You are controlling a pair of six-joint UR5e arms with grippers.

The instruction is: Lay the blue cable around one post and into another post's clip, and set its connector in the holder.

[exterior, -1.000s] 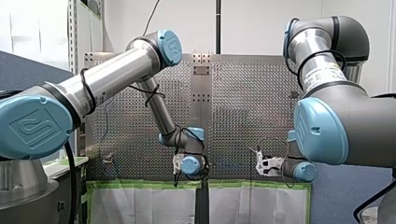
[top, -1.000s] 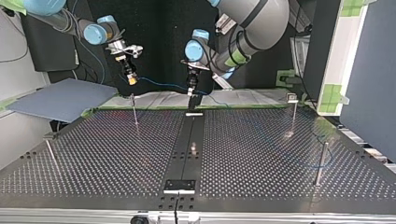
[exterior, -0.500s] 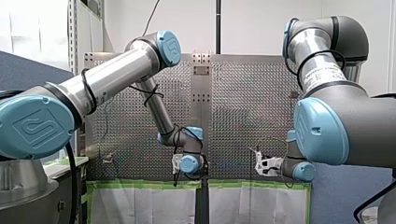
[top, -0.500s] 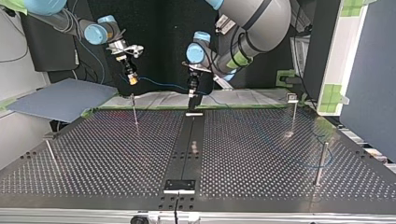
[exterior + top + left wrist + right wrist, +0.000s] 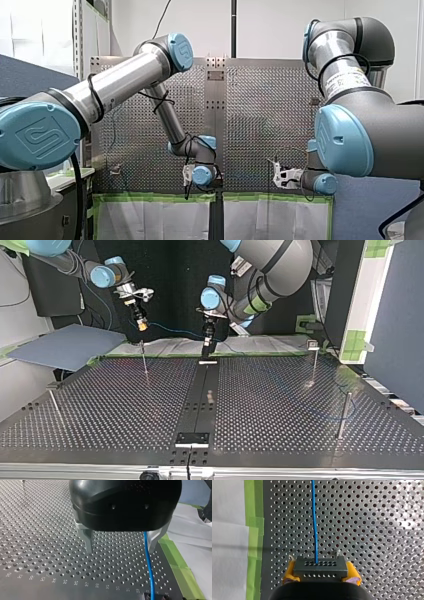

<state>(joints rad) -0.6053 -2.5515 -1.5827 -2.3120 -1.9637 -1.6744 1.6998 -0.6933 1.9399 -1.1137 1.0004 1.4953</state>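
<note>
While the right gripper (image 5: 320,574) hangs by the desk's (image 5: 374,517) taped edge, its jaws pinching the connector (image 5: 320,567), the cable (image 5: 314,517) runs straight ahead over open desk, passing between the left gripper's (image 5: 120,551) spread jaws.

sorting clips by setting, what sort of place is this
Probably a robotics lab bench: my left arm and my right arm reach over a perforated metal table fitted with thin posts, edged in green tape, with a blue cable running over it.
</note>
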